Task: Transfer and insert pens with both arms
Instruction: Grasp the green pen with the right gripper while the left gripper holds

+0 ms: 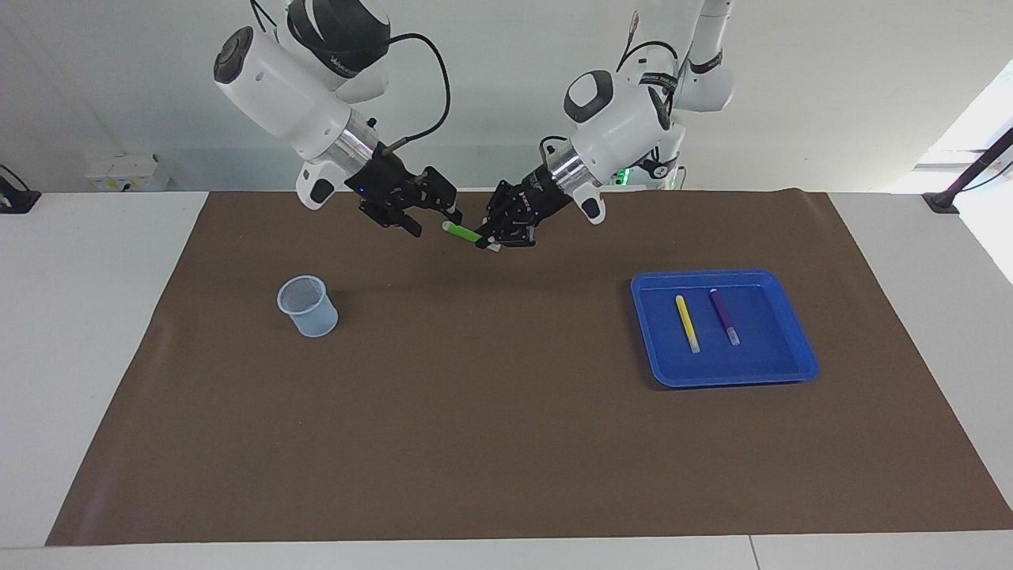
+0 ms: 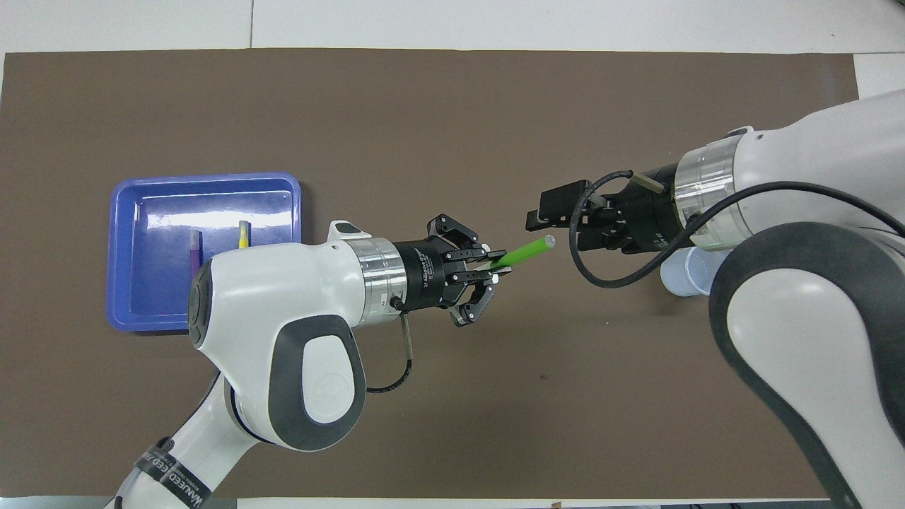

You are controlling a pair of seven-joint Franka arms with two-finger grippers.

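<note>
- Our left gripper is clenched on the green pen, held in the air over the middle of the brown mat.
- The pen's free end points at our right gripper, which hangs just beside that tip with its fingers spread and nothing in them.
- We judge this to be the handover: the right gripper has yet to take the pen.
- The yellow pen and purple pen lie side by side, apart, in the blue tray at the left arm's end of the table.
- The light-blue cup stands upright toward the right arm's end, presumably the insertion target.
- Risk: only a short length of pen sticks out, so the right fingers may close on the very tip and let it pivot or slip.
- Risk: if we let go with the left gripper before the right one has a firm hold, the pen drops to the mat and may roll.
- Risk: the grippers are close; a misaligned approach could knock them together or tilt the pen, spoiling insertion into the cup.
</note>
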